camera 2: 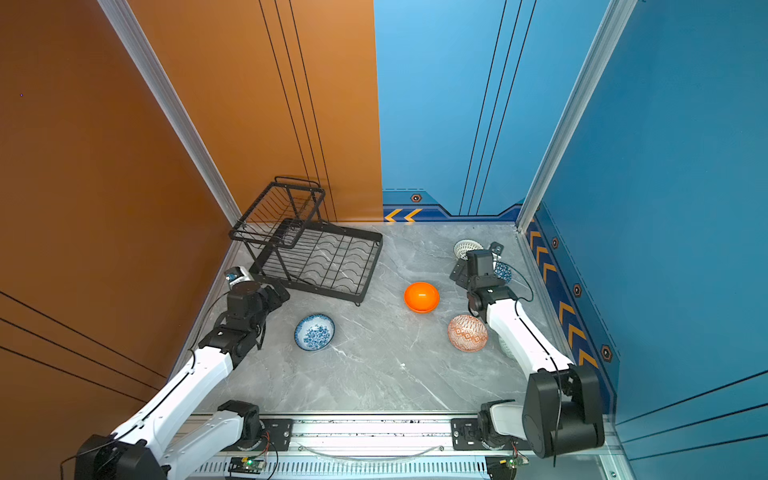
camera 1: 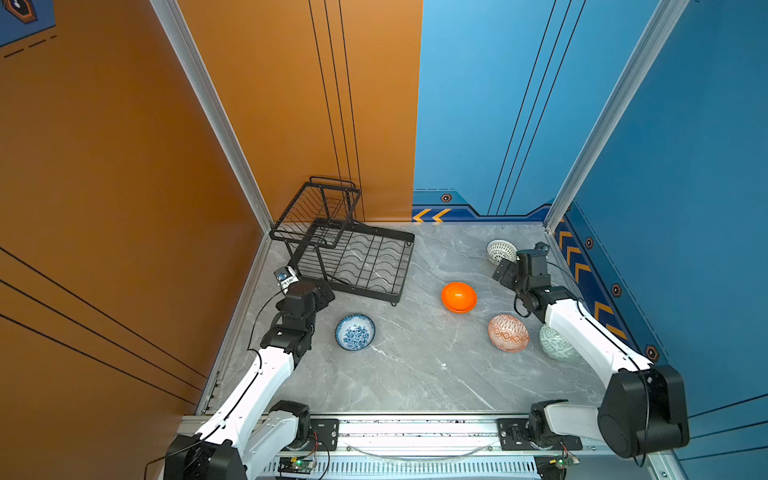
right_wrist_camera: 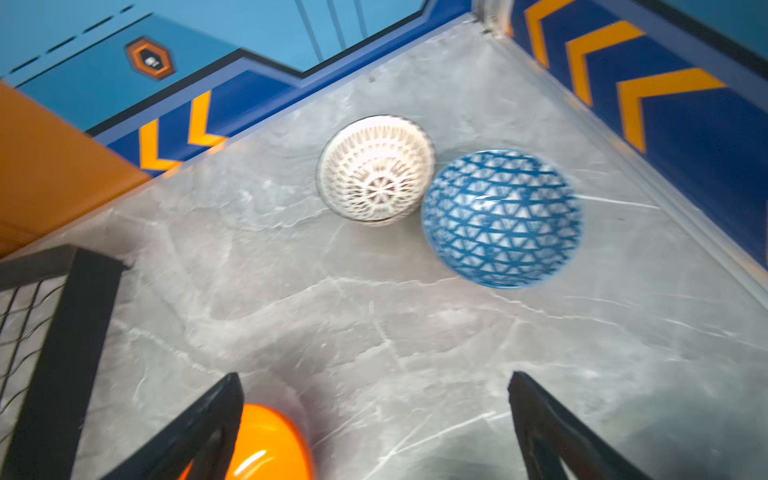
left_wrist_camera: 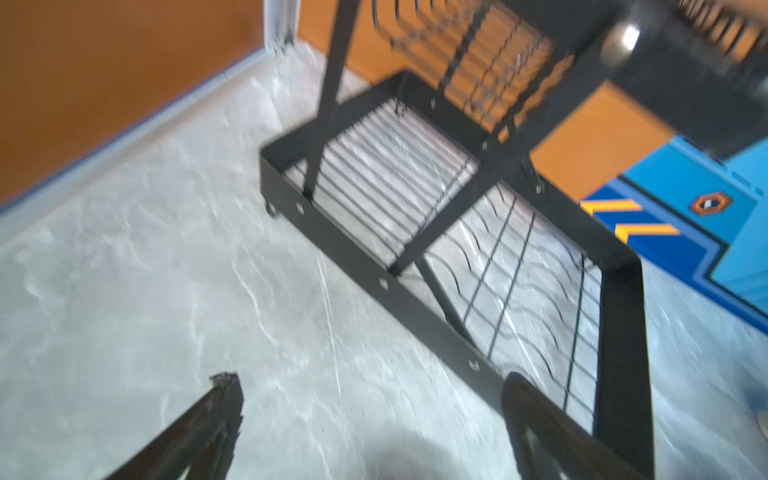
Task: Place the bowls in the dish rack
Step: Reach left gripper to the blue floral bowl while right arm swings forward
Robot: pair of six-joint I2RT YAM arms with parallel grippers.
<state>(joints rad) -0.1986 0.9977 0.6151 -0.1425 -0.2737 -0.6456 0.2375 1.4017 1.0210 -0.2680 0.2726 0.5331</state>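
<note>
So far nothing is loaded: the dish rack [camera 1: 365, 259] stands empty at the far left of the surface [camera 1: 415, 374], and all six pieces lie outside it: floral bowl [camera 1: 355, 332], orange bowl [camera 1: 459, 297], geometric bowl [camera 1: 508, 333], green bowl [camera 1: 555, 345], lattice bowl [camera 1: 498, 249], triangle bowl [right_wrist_camera: 500, 218]. The left claw [left_wrist_camera: 372, 380] and right claw [right_wrist_camera: 374, 377] both gape open, holding nothing.

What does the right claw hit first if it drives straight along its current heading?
Most likely the white lattice bowl, centred ahead of the open right claw; the blue triangle bowl sits just off that line. The claw tilts downward, so it may touch table short of the bowl; depth is unclear.
</note>
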